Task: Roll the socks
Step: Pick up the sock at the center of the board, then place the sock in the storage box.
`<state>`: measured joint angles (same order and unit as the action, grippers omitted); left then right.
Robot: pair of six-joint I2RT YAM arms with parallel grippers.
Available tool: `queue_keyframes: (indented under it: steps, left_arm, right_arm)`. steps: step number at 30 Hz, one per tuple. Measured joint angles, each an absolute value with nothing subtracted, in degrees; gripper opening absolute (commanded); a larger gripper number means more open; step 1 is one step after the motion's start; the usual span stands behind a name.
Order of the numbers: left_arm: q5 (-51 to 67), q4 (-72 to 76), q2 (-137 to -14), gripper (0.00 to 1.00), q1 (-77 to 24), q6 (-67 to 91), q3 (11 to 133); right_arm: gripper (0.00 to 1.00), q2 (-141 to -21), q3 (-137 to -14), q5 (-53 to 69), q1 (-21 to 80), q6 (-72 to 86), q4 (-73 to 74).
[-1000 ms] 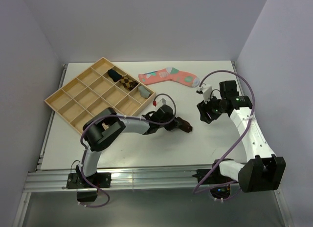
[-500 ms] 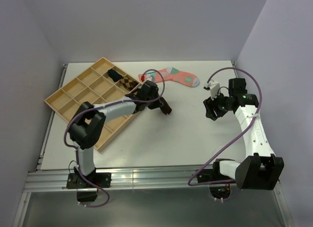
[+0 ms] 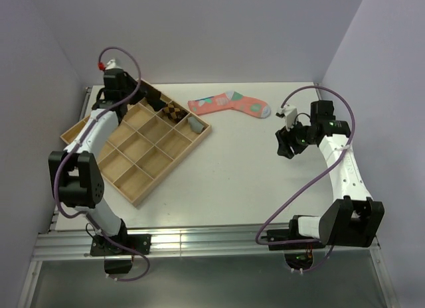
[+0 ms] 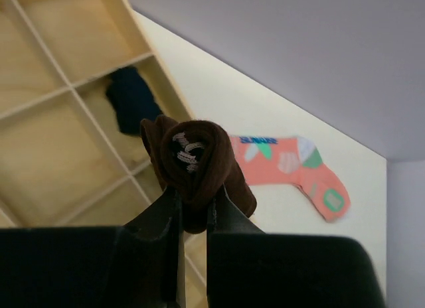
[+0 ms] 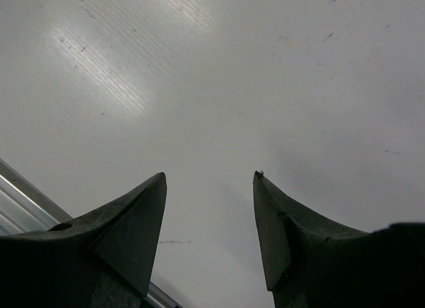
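A rolled dark brown sock [image 4: 199,155], with white stripes showing at its core, is pinched between the jaws of my left gripper [image 4: 192,198], which is shut on it. It hangs above the wooden tray's compartments [image 4: 60,155]. From above, the left gripper [image 3: 133,90] is at the tray's far-left corner [image 3: 136,82]. A small grey sock roll [image 3: 194,124] lies in a compartment at the tray's right edge. My right gripper [image 3: 284,142] [image 5: 209,178] stands open over bare table at the right, nothing between its fingers.
A pink patterned sock [image 3: 229,103] [image 4: 285,165] lies flat at the back of the table. The tray also holds a dark navy roll [image 3: 156,101] [image 4: 133,99] and a checkered roll [image 3: 174,111]. Grey walls close in on the left, back and right.
My left arm swung from the table's middle to the back left over the tray, carrying the brown sock roll. The right arm drew back a little to the right, still open.
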<state>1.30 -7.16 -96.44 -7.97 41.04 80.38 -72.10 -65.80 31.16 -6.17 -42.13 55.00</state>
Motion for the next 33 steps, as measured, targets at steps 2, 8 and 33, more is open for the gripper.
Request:
queue_keyframes:
  steps: [2, 8, 33]
  left_arm:
    - [3.62, -6.76, -97.56, 0.00, -4.14, 39.88, 80.38]
    - [11.40, -6.24, -106.94, 0.00, 1.54, 36.69, 81.54]
    - [8.01, -23.59, -124.14, 0.13, 5.63, 37.54, 95.00]
  right_arm:
    - [0.62, -72.75, -66.13, 31.53, -6.17, -42.39, 55.13]
    - [0.62, -75.13, -66.30, 32.08, -6.17, -43.18, 55.13]
    - [0.62, -76.31, -65.10, 32.03, -6.17, -44.47, 54.74]
